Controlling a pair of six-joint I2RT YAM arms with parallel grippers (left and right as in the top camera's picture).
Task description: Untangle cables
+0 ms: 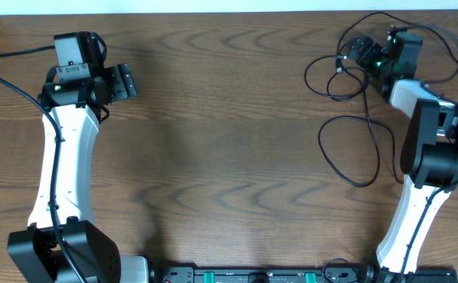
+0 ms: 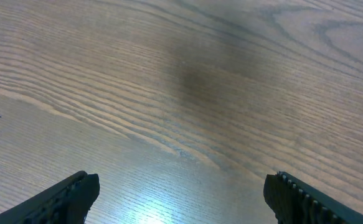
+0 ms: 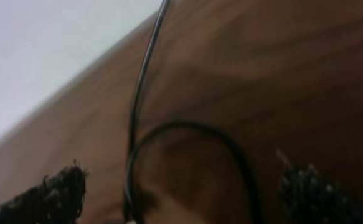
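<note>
Right pincer [image 1: 364,53] wide open, holding nothing, low over thin black looped cables [image 1: 320,140] at far right of brown wooden worktop [image 1: 236,141]; one loop lies between its fingertips. Left pincer [image 1: 123,81] wide open, well apart from cables.

Overhead looks straight down; right wrist camera skims the table [image 1: 229,118].

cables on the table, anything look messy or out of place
Yes: the black cables lie in loose loops that cross one another at the far right corner of the table. The right fingers stand open with one loop between them, not gripped. Nothing looks spilled or broken.
</note>
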